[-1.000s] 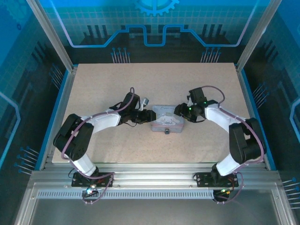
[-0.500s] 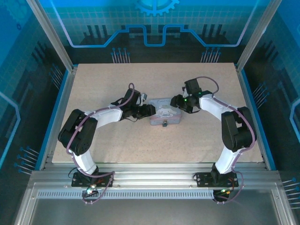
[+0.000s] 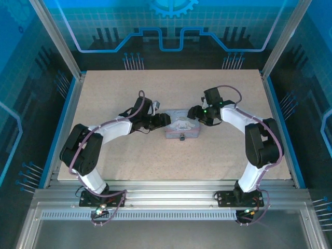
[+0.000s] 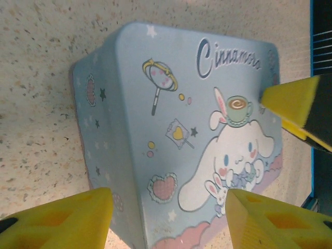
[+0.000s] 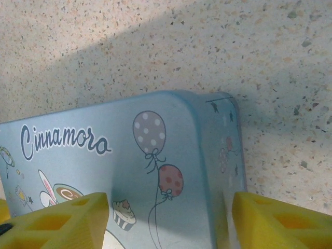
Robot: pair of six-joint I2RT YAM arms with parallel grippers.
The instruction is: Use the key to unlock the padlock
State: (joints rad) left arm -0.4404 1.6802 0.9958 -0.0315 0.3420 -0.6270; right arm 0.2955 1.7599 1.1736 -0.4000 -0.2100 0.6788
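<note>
My left pincer (image 4: 166, 207) and right pincer (image 5: 168, 218) gape wide and empty at opposite ends of the tin (image 4: 155, 104) on the counter (image 3: 129, 155); the padlock (image 3: 182, 138) sits between them on the tin's near face (unopened, I judge); next I need the key in hand.

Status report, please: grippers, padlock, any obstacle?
Left gripper open, right gripper open, each straddling one end of the tin. Padlock at tin's near side, untouched.
</note>
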